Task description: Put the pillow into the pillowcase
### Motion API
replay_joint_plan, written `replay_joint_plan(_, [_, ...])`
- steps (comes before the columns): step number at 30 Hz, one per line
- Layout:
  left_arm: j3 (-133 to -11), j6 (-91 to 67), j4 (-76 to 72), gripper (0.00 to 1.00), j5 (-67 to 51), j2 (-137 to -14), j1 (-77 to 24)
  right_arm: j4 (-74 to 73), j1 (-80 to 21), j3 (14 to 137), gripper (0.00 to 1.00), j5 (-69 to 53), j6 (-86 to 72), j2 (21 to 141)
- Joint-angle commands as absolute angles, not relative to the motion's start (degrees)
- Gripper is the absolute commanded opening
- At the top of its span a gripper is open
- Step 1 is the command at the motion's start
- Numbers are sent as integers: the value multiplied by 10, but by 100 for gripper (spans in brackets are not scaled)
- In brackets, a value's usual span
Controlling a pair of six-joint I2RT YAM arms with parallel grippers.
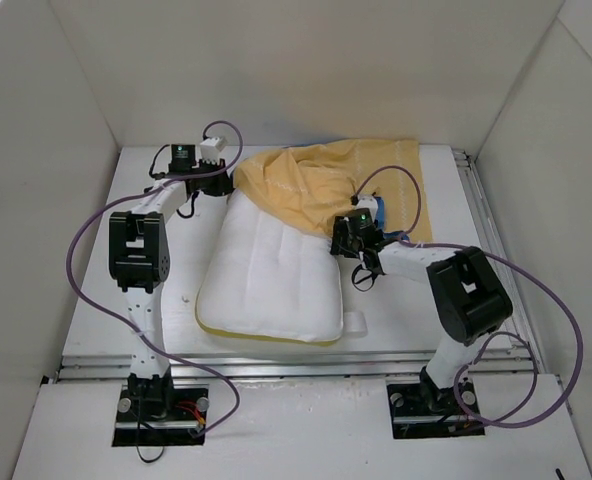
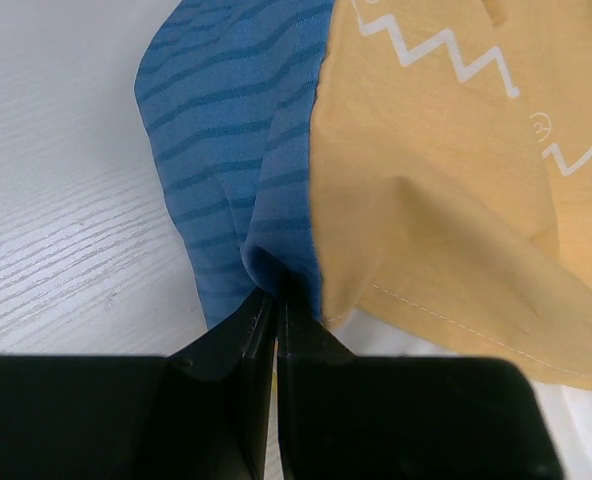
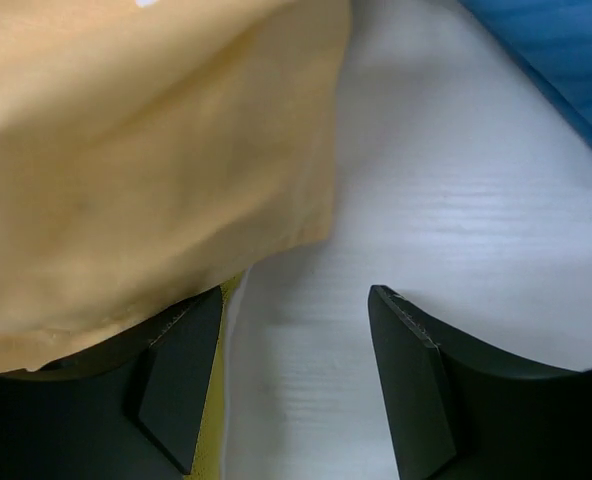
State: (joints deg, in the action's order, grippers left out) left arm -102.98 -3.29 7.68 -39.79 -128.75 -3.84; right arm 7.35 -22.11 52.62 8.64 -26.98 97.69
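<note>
Surface (image 1: 96, 330): white. Pillow (image 1: 271, 280): white, quilted, yellow-piped, lying flat at centre, far end covered by the pillowcase (image 1: 316, 185). Pillowcase: yellow-orange with a blue striped face, bunched at the rear. Left end effector (image 2: 274, 300): clamped on the pillowcase edge. Right end effector (image 3: 296, 310): jaws apart, yellow fabric draped over 1 finger.

The pillowcase (image 1: 326, 180) showed yellow-orange from above. Up close that face carried white zigzag lines, and its other face was blue with darker blue stripes. The pillow (image 1: 271, 280) was white, quilted in stitched lines, with yellow piping along its near edge. The table (image 1: 396, 340) was white with a faint wood grain. The left arm (image 1: 136, 250) and right arm (image 1: 466, 290) were white with black sections, purple cables (image 1: 70, 258) and a green light (image 1: 181, 152) at each wrist. The left gripper (image 2: 274, 297) and right gripper (image 3: 296, 292) were black.
</note>
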Motion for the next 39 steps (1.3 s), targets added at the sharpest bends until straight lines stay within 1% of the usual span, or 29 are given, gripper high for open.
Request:
replay_joint_plan(1, [-1059,-34,78,0,-426,-1272,-40,98,-240,569,57,120,-258,1012])
replay_joint_plan(5, [-1058,-28,83,0,-425,-1267,-40,127,-241,569,56,134,-261,1019])
replay_joint_plan(9, [-1061,-28,82,0,-426,-1268,-40,116,-247,596,56,163,-256,1033])
replay_joint_plan(12, [-1064,-29,80,0,-429,-1271,-40,104,-251,622,52,226,-260,1048])
replay_joint_plan(15, [-1064,-29,82,0,-432,-1273,-40,116,-251,619,52,245,-273,1045])
replay_joint_plan(20, [-1072,-30,83,0,-435,-1278,-40,152,-250,623,51,243,-270,1055])
replay_joint_plan(25, [-1074,-25,84,0,-437,-1279,-40,200,-251,628,50,201,-258,1075])
replay_joint_plan(28, [-1074,-22,86,0,-440,-1277,-40,236,-248,622,44,178,-253,1091])
replay_joint_plan(31, [-1072,-21,84,0,-444,-1278,-40,238,-243,632,26,162,-256,1102])
replay_joint_plan(32, [-1072,-21,84,0,-446,-1279,-40,238,-243,632,14,159,-258,1102])
replay_joint_plan(34, [-1071,-20,83,0,-450,-1279,-40,239,-240,632,1,157,-260,1102])
replay_joint_plan(35, [-1071,-21,82,0,-453,-1280,-40,238,-237,632,0,154,-260,1101])
replay_joint_plan(39, [-1070,-26,84,0,-455,-1274,-40,240,-232,626,0,145,-259,1084])
